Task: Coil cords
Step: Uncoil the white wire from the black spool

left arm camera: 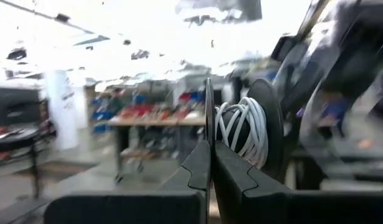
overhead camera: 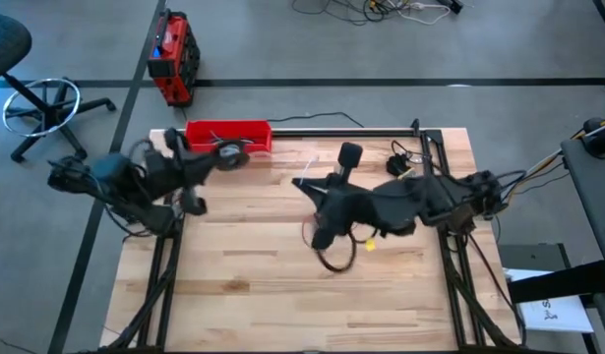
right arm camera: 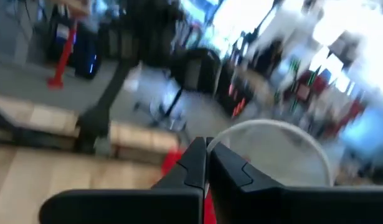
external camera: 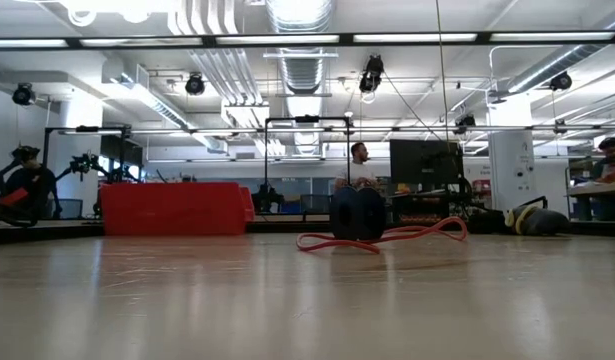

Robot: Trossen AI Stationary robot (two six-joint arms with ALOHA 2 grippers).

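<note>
At the left, the left gripper (left arm camera: 211,158) is raised near the red tray (overhead camera: 228,133), its fingers pressed together on the wound white cord (left arm camera: 246,127); toward the right, the right gripper (overhead camera: 324,234) hangs over the table middle, fingers together, while the red cord (external camera: 382,240) lies loosely looped on the wooden table (overhead camera: 253,285); it seems light and floppy, best pinched near its black disc (external camera: 357,214).

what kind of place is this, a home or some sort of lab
Most likely a robotics lab or workshop, not a home: exposed ceiling ducts and strip lights, a monitor and equipment benches behind the wooden table, and a person working in the background.
</note>
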